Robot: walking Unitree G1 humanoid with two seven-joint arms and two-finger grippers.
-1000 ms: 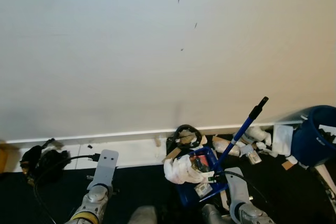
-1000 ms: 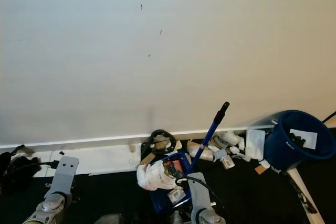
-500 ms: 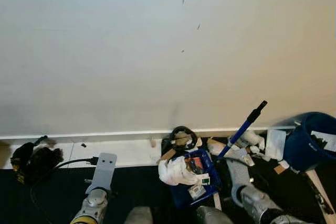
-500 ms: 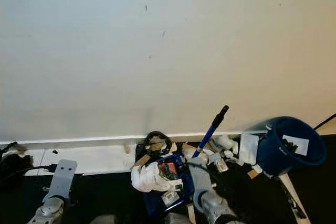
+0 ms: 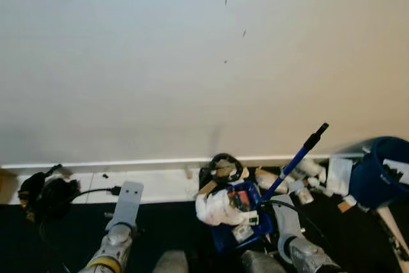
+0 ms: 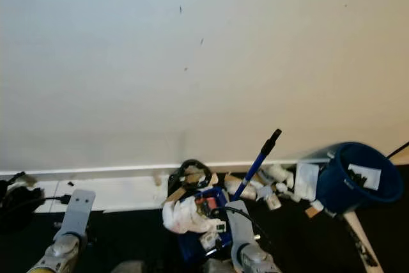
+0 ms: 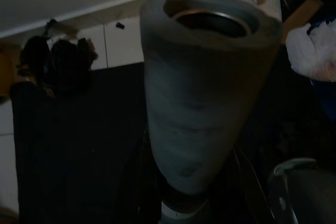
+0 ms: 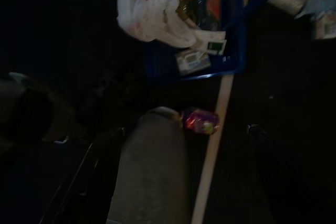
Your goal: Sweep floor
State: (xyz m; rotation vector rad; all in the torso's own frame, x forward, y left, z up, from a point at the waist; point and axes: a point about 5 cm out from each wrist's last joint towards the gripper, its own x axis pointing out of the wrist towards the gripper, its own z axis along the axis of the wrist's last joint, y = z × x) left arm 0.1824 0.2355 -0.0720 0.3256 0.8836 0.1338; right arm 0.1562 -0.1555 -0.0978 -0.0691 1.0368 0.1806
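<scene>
Blue dustpan (image 5: 246, 218) full of rubbish sits on dark floor by wall, just left of right gripper (image 5: 285, 222). Its handle (image 5: 295, 159) leans up, far and right. Right arm nearer. Left gripper (image 5: 126, 201) well apart, far left. Fingers of both: can't tell.

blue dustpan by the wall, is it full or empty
Full. The blue dustpan holds a crumpled white plastic bag and small wrappers, piled up to its rim.

The dustpan (image 5: 246, 222) looks glossy blue plastic, holding a crumpled white plastic bag; the wall (image 5: 192, 62) is smooth and matt, the floor (image 5: 172, 228) dark matt.
</scene>
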